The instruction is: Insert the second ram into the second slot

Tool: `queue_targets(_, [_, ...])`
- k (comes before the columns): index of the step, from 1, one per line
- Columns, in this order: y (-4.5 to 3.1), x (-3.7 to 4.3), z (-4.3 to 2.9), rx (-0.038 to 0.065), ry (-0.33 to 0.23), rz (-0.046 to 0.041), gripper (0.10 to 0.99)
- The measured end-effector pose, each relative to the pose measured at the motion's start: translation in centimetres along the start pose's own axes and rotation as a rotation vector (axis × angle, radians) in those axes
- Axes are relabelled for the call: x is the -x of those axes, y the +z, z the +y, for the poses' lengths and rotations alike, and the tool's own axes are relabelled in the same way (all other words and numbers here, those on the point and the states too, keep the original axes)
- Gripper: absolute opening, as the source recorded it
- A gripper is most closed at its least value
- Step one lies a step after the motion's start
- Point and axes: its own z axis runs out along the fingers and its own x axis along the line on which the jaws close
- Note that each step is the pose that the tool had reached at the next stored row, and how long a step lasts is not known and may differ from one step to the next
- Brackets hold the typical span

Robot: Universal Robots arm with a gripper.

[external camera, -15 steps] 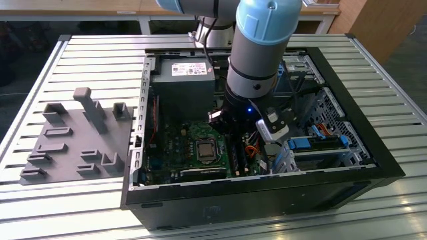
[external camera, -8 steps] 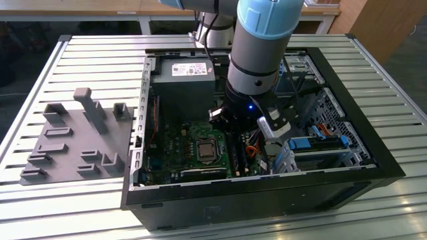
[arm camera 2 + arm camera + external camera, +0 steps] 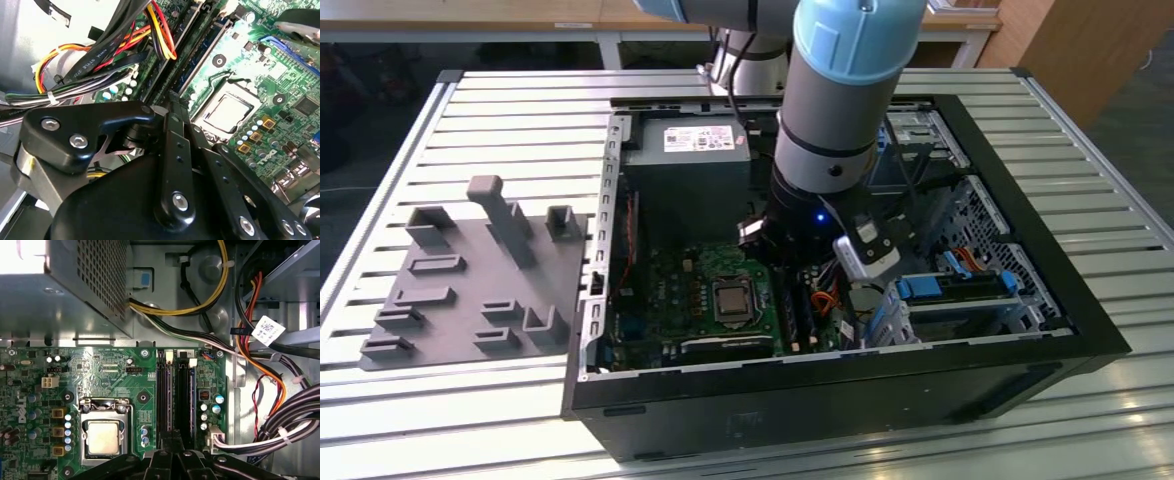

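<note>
Hovering pincer (image 3: 172, 440) over two memory slots (image 3: 176, 397), grip state impossible to tell, one processor (image 3: 103, 436) beside them.

A white label (image 3: 707, 139) with dark print and a small red mark sits on the grey power supply (image 3: 683, 175) at the far side of the case in the exterior view; its words cannot be made out. In the first wrist view, a white tag (image 3: 267, 331) with fine black code lines hangs among the cables, and small white lettering (image 3: 112, 348) runs along the green motherboard (image 3: 145, 375). In the second wrist view, a line of white type runs along a black cable (image 3: 95, 57).
</note>
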Motion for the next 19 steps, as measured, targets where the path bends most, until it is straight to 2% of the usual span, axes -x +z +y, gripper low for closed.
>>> queue_targets(5, [0.67, 0.01, -0.01, -0.002, 0.000, 0.0007, 0.106])
queue_targets(7, [0.66, 0.02, 0.02, -0.004, 0.000, 0.0013, 0.106])
queue_targets(8, [0.54, 0.03, 0.04, -0.005, 0.000, 0.0016, 0.106])
queue_targets(11, [-0.11, 0.00, 0.06, 0.003, 0.000, -0.0011, 0.106])
queue_targets(14, [-1.02, -0.03, 0.03, 0.001, 0.000, -0.0004, 0.106])
queue_targets(19, [-1.76, -0.06, 0.04, 0.001, 0.000, -0.0002, 0.106])
